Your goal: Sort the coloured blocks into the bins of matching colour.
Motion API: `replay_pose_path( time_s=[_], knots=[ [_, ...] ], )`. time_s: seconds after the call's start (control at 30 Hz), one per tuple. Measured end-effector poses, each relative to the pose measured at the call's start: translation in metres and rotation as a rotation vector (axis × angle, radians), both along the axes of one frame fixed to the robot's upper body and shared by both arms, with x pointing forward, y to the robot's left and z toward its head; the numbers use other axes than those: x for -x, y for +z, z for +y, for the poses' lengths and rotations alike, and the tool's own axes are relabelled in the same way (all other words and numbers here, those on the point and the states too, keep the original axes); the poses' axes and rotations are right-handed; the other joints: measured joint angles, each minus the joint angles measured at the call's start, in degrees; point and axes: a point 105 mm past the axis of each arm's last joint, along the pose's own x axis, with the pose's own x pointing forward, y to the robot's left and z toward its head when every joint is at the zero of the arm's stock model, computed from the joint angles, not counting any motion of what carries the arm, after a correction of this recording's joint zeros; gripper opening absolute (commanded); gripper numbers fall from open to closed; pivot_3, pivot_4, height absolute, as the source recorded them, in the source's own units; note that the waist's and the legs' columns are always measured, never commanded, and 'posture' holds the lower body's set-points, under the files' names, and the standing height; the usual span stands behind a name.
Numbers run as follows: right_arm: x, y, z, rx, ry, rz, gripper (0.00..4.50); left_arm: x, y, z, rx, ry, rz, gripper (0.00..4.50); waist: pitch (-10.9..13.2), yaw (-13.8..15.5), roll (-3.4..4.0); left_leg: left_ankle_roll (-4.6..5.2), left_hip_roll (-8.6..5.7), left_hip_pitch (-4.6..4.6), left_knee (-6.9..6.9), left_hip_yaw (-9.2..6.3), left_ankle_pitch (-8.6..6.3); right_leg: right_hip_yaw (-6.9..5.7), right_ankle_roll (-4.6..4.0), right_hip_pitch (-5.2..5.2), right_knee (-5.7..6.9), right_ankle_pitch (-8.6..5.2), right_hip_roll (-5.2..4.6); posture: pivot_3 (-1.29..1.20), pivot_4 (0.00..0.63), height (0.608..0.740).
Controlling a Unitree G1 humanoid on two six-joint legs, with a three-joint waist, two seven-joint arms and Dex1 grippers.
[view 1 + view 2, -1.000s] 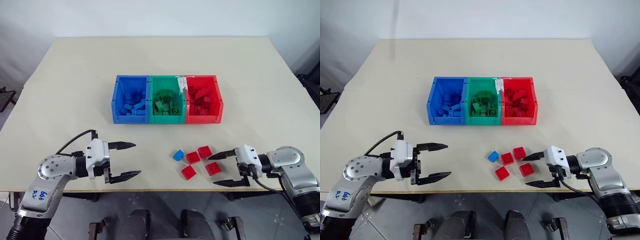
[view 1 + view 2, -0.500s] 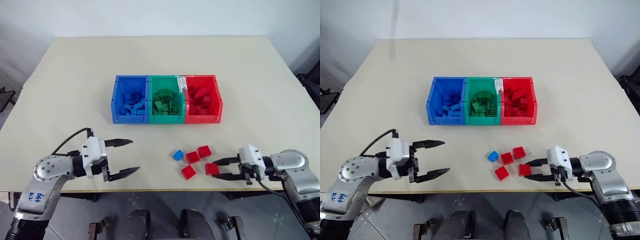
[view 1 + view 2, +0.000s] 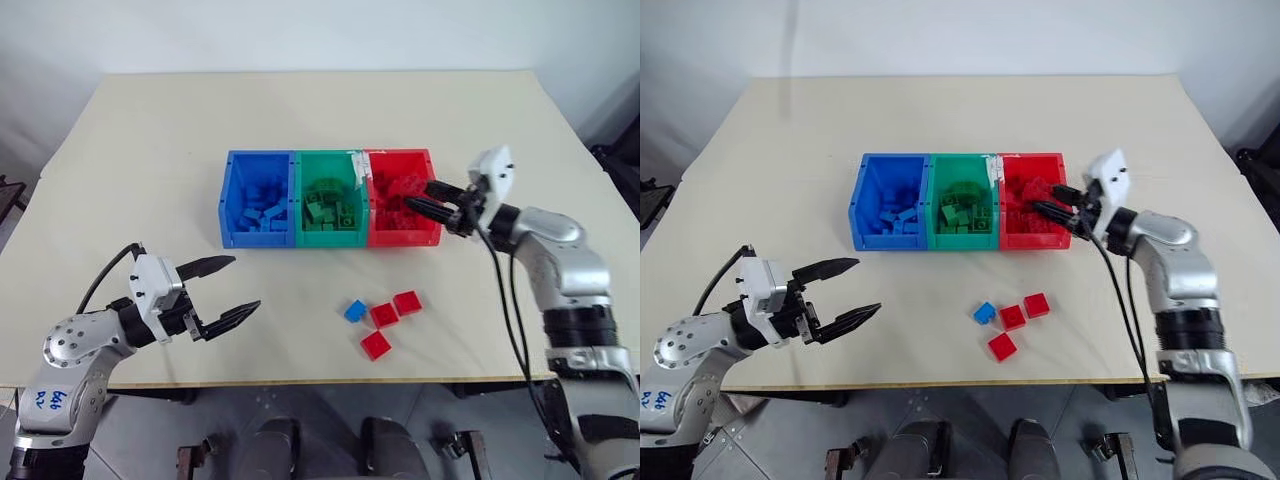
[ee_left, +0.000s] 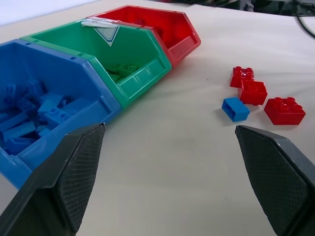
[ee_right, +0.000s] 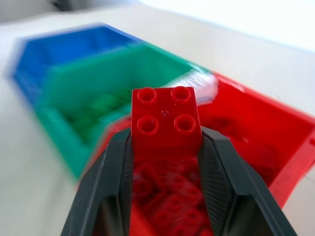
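holding a red block point(image 5: 166, 123) pinched in our right gripper point(image 3: 432, 200) over the red bin point(image 3: 432, 236), we should release only once well inside (left gripper point(image 3: 226, 288) idles, spread).

I see a pale cream tabletop point(image 3: 150, 150), rectangular, with a plain matte surface. Behind its far edge stands a light grey-white wall point(image 3: 300, 30). Below the near edge I can make out a grey floor point(image 3: 320, 410). At the far right, beside the tabletop, a dark object point(image 3: 622, 165) pokes in; I cannot tell what it is. Another dark shape point(image 3: 12, 190) sits at the left edge.
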Motion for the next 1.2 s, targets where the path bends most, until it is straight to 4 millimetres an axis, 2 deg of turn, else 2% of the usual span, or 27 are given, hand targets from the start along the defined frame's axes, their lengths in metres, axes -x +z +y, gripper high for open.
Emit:
replay_pose_path(
  time_s=[0.1,0.13,0.23,0.3,0.37,0.5,0.63,0.73,0.87,0.93,1.07,1.2],
  knots=[
    [-0.018,-0.009,0.002,0.057,-0.092,0.017,1.45,0.001,-0.003,0.0,0.001,0.006,0.007,4.5,0.0,-0.4,0.0,0.0,-0.01,-0.01,-0.03,-0.02,0.0,-0.03,0.0,-0.01,0.01,0.0,0.0,0.0,0.15,0.74],
    [-0.019,-0.01,0.0,0.068,-0.105,0.007,2.18,0.002,-0.003,0.0,0.0,0.008,0.009,4.5,0.0,-0.4,0.0,0.01,-0.01,-0.01,-0.04,-0.03,0.0,-0.05,0.0,-0.01,0.01,0.0,0.0,0.0,0.15,0.74],
    [-0.02,-0.008,0.001,0.066,-0.102,-0.014,3.03,0.004,-0.005,0.0,-0.005,0.011,0.013,4.5,0.0,-0.6,0.0,0.01,0.0,0.0,-0.04,-0.01,-0.01,-0.05,0.0,-0.01,0.01,0.0,0.01,0.0,0.15,0.74],
    [-0.018,-0.007,-0.001,0.066,-0.091,-0.026,3.77,0.006,-0.006,0.0,-0.01,0.009,0.014,4.5,0.0,-0.6,0.0,0.02,0.0,0.0,-0.04,0.0,-0.01,-0.04,0.0,0.0,0.01,0.0,0.01,0.0,0.15,0.74],
    [-0.008,-0.007,-0.006,0.047,-0.048,-0.04,4.41,0.008,-0.007,0.0,-0.021,-0.001,0.021,4.5,0.0,-0.4,0.0,0.02,0.0,-0.01,-0.04,-0.06,-0.01,-0.09,0.0,0.01,0.02,0.0,0.02,0.0,0.15,0.74],
    [0.03,-0.014,-0.026,0.04,0.071,-0.037,4.46,0.008,-0.008,0.0,-0.048,-0.036,0.03,4.5,0.0,-0.1,0.0,0.08,-0.03,-0.04,-0.03,-0.06,-0.05,-0.09,0.0,0.05,-0.02,0.0,0.0,0.0,0.15,0.74],
    [0.076,-0.03,-0.051,0.08,0.151,-0.01,4.46,0.0,-0.011,-0.005,-0.07,-0.093,0.039,4.5,0.0,0.3,0.0,0.1,0.01,0.02,-0.01,0.09,-0.06,-0.06,0.01,0.09,-0.05,0.0,0.01,0.0,0.15,0.74],
    [0.11,-0.051,-0.08,0.133,0.159,0.013,4.46,-0.007,-0.014,-0.018,-0.108,-0.174,0.019,4.5,0.0,1.0,0.01,0.1,0.0,0.05,0.02,0.18,-0.06,-0.06,0.02,0.15,-0.07,0.01,0.02,0.0,0.15,0.74],
    [0.141,-0.073,-0.118,0.261,0.116,0.036,4.46,-0.012,-0.025,-0.034,-0.132,-0.276,0.041,4.5,0.0,0.9,0.01,0.14,0.02,0.13,0.02,0.55,-0.07,-0.02,0.04,0.15,-0.06,0.02,0.02,0.0,0.15,0.74],
    [0.148,-0.078,-0.129,0.288,0.091,0.037,4.46,-0.014,-0.025,-0.04,-0.129,-0.308,0.034,4.5,0.0,0.5,0.0,0.13,0.11,0.2,0.0,0.67,-0.07,-0.01,0.04,0.13,-0.06,0.02,0.02,0.0,0.15,0.74],
    [0.148,-0.081,-0.133,0.354,0.112,0.015,4.46,-0.017,-0.021,-0.044,-0.136,-0.336,0.005,4.5,0.0,-0.6,0.01,0.13,0.17,0.31,0.0,0.67,-0.07,0.04,0.04,0.13,-0.01,0.02,0.02,0.0,0.15,0.74],
    [0.129,-0.079,-0.109,0.387,0.214,0.006,4.46,-0.016,-0.024,-0.042,-0.146,-0.338,0.01,4.5,0.0,-0.9,0.01,0.13,0.22,0.33,0.05,0.66,-0.07,0.05,0.04,0.12,0.01,0.02,0.02,0.0,0.15,0.74]
  ],
)
